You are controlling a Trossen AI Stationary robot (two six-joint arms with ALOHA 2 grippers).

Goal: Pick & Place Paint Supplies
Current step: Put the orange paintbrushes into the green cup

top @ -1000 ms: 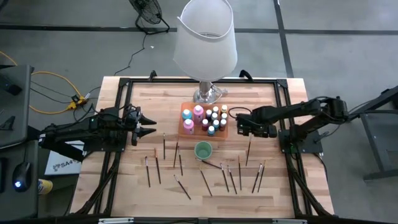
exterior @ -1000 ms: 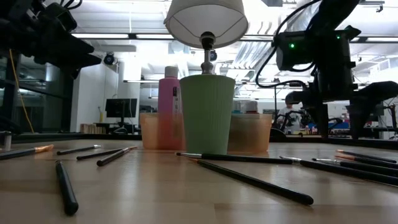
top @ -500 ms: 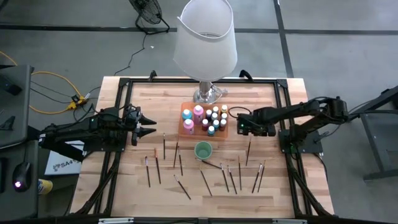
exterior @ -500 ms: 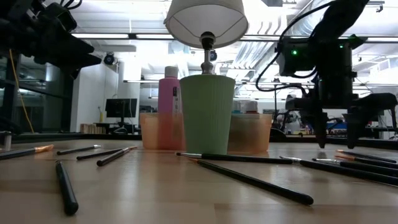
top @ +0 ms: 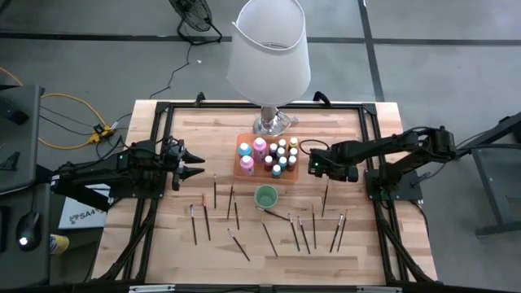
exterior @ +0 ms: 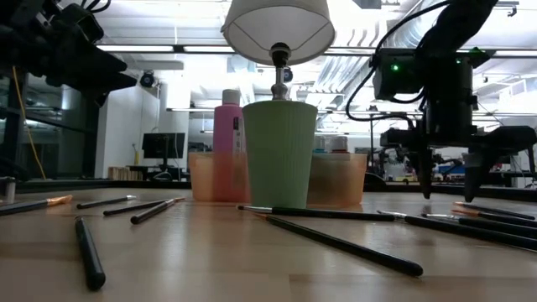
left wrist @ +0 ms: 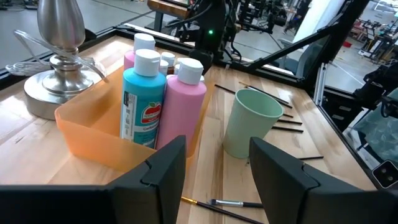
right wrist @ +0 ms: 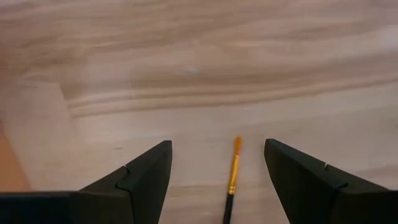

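Note:
Small paint bottles and taller pink and teal bottles stand in an orange tray (top: 269, 159) in front of the lamp base. A green cup (top: 265, 196) stands just near of the tray. Several thin dark brushes (top: 269, 238) lie flat on the table's near half. My right gripper (top: 319, 169) points down, open, just above the table to the right of the tray. Its fingers straddle the orange-ferruled tip of one brush (right wrist: 234, 163) without touching it. My left gripper (top: 202, 165) hovers open to the left of the tray, facing the teal bottle (left wrist: 142, 102) and pink bottle (left wrist: 185, 102).
The big white-shaded lamp (top: 269, 49) stands on its metal base (left wrist: 56, 74) behind the tray and overhangs it. A black frame (top: 163, 122) runs along the table's edges. Bare wood lies between my left gripper and the tray. The room beyond holds desks and monitors.
My right gripper has tipped to point straight down and sunk toward the table, shifting slightly toward the tray, so its fingertips now hang just above the wood over a brush tip. The left arm and all supplies have kept still.

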